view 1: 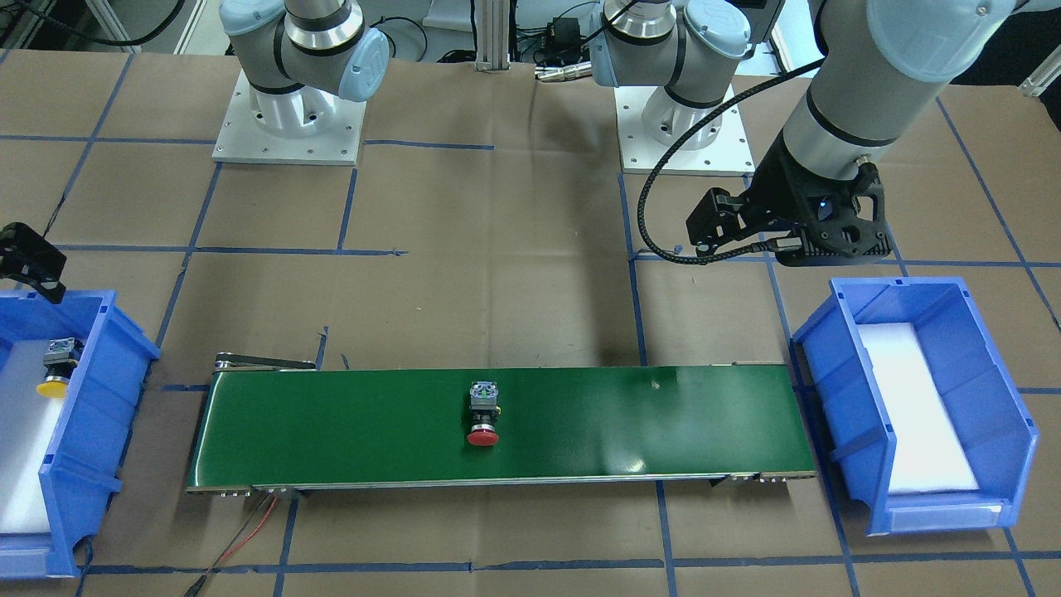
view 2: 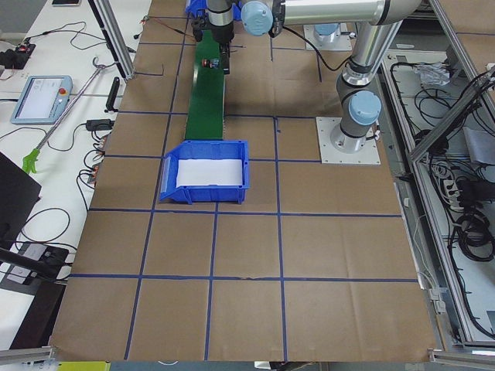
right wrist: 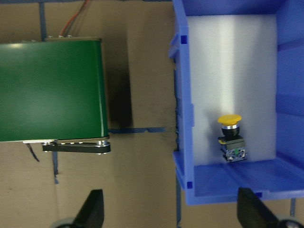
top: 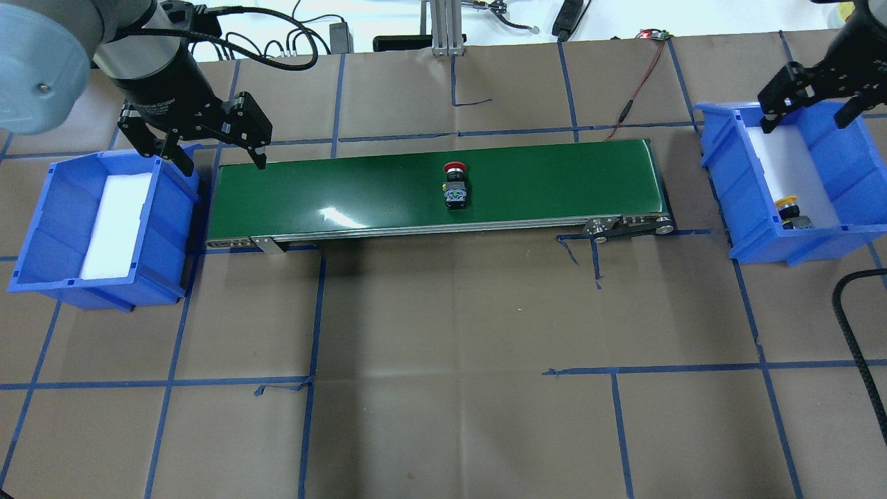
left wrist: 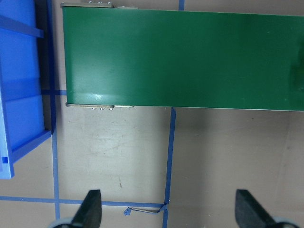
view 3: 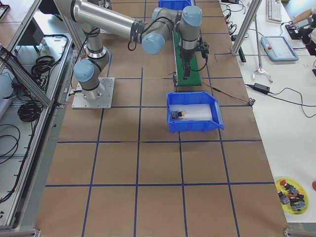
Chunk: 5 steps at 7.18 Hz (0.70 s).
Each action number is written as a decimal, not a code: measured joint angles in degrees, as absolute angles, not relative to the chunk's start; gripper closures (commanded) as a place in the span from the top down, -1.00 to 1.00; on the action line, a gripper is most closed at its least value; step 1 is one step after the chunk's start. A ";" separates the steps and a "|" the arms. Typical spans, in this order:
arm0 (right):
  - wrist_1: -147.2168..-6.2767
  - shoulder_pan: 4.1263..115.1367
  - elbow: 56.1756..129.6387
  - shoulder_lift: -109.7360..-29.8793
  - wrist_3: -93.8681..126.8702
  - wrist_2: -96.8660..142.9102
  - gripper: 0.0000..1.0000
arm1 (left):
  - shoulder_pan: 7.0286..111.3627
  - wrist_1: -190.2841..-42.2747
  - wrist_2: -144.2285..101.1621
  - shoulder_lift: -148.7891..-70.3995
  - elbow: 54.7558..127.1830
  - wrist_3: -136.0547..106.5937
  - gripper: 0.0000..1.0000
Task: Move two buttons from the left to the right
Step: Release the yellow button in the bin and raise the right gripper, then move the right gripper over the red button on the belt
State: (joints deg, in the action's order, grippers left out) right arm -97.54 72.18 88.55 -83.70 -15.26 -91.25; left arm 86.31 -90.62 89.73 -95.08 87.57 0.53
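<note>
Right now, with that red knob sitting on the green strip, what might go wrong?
The red button lies on its side midway along the belt; its round cap may let it roll as it travels. Bare table shows between the belt's end and the right bin, so it could drop there before the open right tool grabs it.

Two buttons, one red button [view 1: 482, 419], one yellow button [right wrist: 231, 135]; two blue bins [top: 55, 208] [top: 797, 246]; one green belt [top: 346, 190]; two end effectors [top: 223, 165] [top: 804, 125]

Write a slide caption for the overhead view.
Red button on belt, yellow button in right bin; left hand and right hand open.
</note>
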 measured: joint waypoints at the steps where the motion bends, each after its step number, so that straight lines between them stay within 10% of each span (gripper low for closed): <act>1: -96.81 76.53 88.48 -84.99 -9.04 -91.35 0.99 | 86.31 -90.61 89.71 -95.09 87.56 0.53 1.00; 5: -98.25 90.12 88.99 -85.57 -1.50 -90.38 0.99 | 86.31 -90.62 89.65 -95.10 87.51 0.53 1.00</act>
